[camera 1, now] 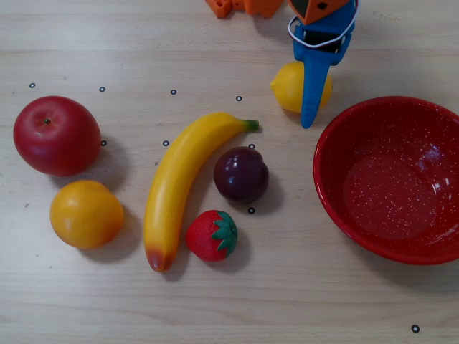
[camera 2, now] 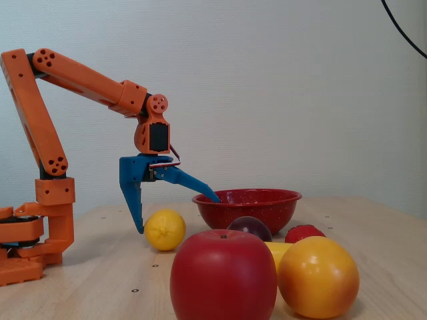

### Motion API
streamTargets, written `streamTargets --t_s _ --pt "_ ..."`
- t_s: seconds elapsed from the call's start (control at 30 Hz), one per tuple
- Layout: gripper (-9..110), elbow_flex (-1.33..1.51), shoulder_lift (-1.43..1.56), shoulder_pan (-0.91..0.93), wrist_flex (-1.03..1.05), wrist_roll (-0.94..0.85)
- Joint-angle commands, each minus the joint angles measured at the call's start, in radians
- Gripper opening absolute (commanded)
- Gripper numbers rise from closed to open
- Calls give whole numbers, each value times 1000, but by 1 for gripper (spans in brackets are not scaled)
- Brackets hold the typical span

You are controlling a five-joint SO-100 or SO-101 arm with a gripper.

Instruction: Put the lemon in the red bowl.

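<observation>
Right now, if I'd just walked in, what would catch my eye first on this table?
Probably the orange arm with its blue gripper spread wide open, straddling the small yellow lemon left of the middle of the table in the fixed view. Next, the big speckled red bowl, empty, at the right of the overhead view. To its left lie toy fruits, chiefly a long banana and a red apple.

Bright, even light; soft shadows under fruit; white glare inside red bowl (camera 1: 337,143); foreground apple (camera 2: 223,275) slightly soft.
</observation>
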Motion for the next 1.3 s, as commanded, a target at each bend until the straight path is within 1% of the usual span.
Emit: streamTargets --t_s 0.0,0.57,0.97,1.27 --pt "63 -49 5 -5 -26 -21" --pt "63 -51 -71 -64 -69 9" --pt "62 -43 -77 -66 -75 12" --pt "54 -43 -75 -67 -60 2"
